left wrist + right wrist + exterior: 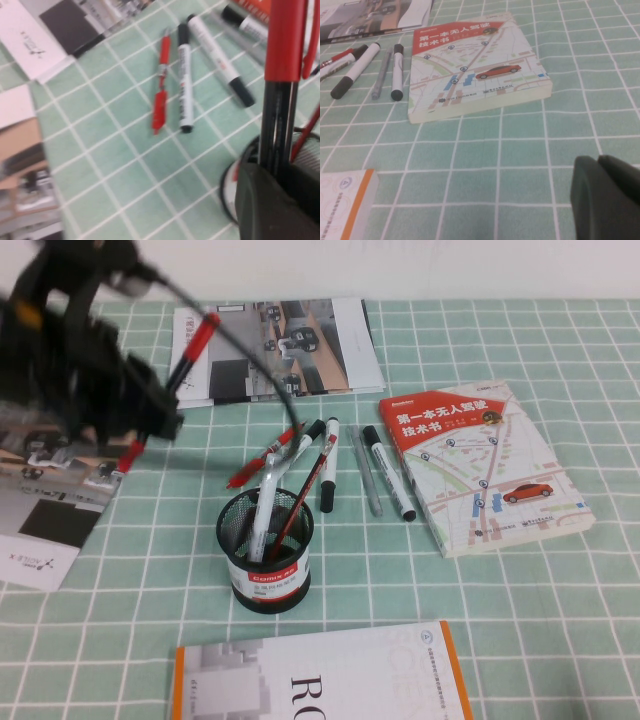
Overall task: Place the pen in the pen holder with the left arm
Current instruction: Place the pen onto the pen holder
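Left pincer (pixel 150 420) is grasping the pen (pixel 170 390), lifted and tilted, left of the pen holder (pixel 265 550); arm blur is hiding the grip. Right pincer (pixel 607 197) is sitting clenched, cut off at frame edge over the surface (pixel 520 150).

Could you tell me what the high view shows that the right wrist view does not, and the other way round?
Only the high view shows the left gripper, raised over the table's left, shut on the pen, and the pen holder with pens standing in it.

Only the right wrist view shows the right gripper, low over bare tablecloth, fingers together, holding nothing.

Both show the map book, the white markers beside it, and the orange-edged book.
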Robot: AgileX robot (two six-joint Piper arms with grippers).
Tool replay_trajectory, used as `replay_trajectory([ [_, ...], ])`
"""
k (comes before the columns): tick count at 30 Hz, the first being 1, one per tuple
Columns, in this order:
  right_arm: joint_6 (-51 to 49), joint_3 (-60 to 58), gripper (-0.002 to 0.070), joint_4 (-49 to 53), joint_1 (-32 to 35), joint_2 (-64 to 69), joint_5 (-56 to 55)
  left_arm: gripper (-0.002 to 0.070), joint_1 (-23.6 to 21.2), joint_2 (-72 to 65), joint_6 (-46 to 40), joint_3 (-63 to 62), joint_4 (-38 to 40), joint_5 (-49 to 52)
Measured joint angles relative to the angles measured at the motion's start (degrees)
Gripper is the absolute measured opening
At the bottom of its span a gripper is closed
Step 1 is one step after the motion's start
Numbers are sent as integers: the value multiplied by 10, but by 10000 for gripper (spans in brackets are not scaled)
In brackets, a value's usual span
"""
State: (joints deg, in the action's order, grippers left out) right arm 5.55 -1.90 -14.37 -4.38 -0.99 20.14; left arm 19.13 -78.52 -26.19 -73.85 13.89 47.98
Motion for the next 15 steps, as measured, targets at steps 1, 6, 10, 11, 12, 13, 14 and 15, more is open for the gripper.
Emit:
replay_trajectory([
  [1, 0, 0, -20, 0, 0, 0, 0, 56, 0, 18, -5, 32, 16, -25],
  [6, 0, 0, -20, 0, 0, 0, 0, 56, 0, 113, -53, 169, 97, -137],
  [10, 0, 0, -20, 0, 0, 0, 0, 56, 0, 192, -142, 257, 184, -210],
  [11, 0, 0, -20, 0, 0, 0, 0, 56, 0, 211, -171, 277, 214, -225],
  [12, 0, 0, -20, 0, 0, 0, 0, 56, 0, 225, -195, 292, 239, -236],
  [13, 0, 0, -20, 0, 0, 0, 0, 56, 0, 242, -226, 309, 272, -245],
  [14, 0, 0, -20, 0, 0, 0, 0, 56, 0, 258, -260, 326, 304, -251],
  [15, 0, 0, -20, 0, 0, 0, 0, 56, 0, 272, -294, 342, 337, -258],
])
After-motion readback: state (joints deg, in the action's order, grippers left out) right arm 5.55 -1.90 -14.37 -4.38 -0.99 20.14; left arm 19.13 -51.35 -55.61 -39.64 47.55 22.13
